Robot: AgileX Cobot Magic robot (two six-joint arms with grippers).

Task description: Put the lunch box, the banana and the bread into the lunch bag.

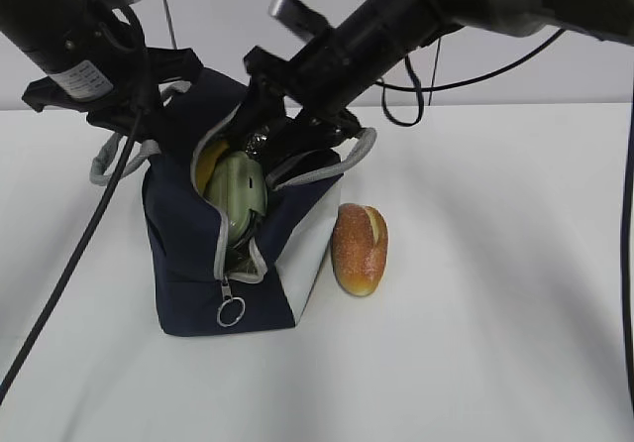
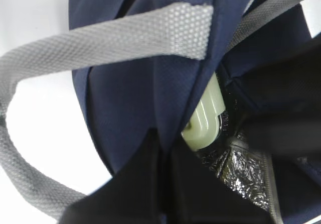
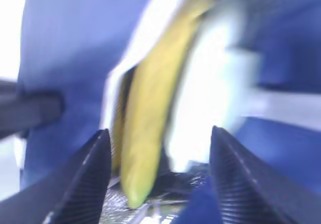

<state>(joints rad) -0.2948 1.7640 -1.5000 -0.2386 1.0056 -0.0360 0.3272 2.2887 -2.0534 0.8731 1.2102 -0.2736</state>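
The navy lunch bag (image 1: 188, 264) stands unzipped on the white table. Inside it sit the green-lidded lunch box (image 1: 238, 189) and, to its left, the yellow banana (image 1: 205, 165). My left gripper (image 1: 139, 115) is shut on the bag's left top edge; in the left wrist view the navy fabric (image 2: 130, 108) runs into the closed fingers (image 2: 150, 184). My right gripper (image 3: 158, 138) is open at the bag's mouth, with the banana (image 3: 150, 113) standing loose between its fingers beside the lunch box (image 3: 210, 83). The bread (image 1: 360, 249) lies on the table just right of the bag.
Grey webbing handles (image 1: 109, 160) hang over both sides of the bag. The zipper's metal ring (image 1: 231, 312) dangles at the front. Silver lining (image 2: 241, 169) shows inside. White table surface (image 1: 495, 313) stretches to the right and front.
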